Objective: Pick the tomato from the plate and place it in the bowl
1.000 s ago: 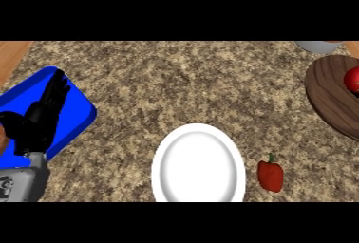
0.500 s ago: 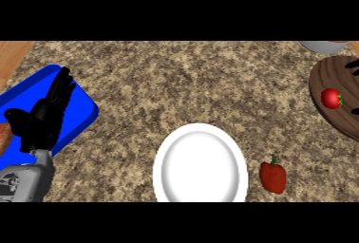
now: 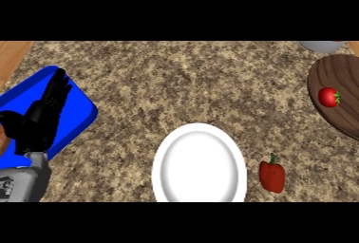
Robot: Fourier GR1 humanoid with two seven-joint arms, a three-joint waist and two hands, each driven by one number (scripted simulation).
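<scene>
**Tomato now fully in view on the wood plate; nothing held yet**

Vs 1 s ago, the whole view has hardly changed, but the tomato (image 3: 328, 97), then half cut off at the right edge, now sits clear inside the frame on the dark wood plate (image 3: 344, 78). The left hand (image 3: 41, 118) has stayed about where it was over the blue tray (image 3: 79, 107). Relative layout on the counter (image 3: 182, 80) looks unchanged otherwise.

Largest to smallest, as we see it now:
- Counter: speckled stone, fills the view.
- Blue tray, far left, partly under the left hand.
- White bowl (image 3: 168, 166), bottom centre, nothing inside. It reads as the target, though it's shallow & plate-like from above.
- Wood plate, right edge, partly cut off.
- Left hand: fingers straight, close together, pointing up-frame, resting, holds nothing. Right hand: not in view.
- Grey dish (image 3: 322, 45), top right, only a sliver shows.
- Red pepper (image 3: 272, 174), just right of the bowl, apart from it.
- Tomato: on the plate's left part, well apart from the bowl.

Handling, our judgement: tomato prob. light, smooth-skinned, round, so it may roll or slip, and soft enough to bruise. Best taken from above w/ fingers & thumb curled round its widest part, clear of the stem. It's on the right side, so the right hand seems the natural one.
</scene>
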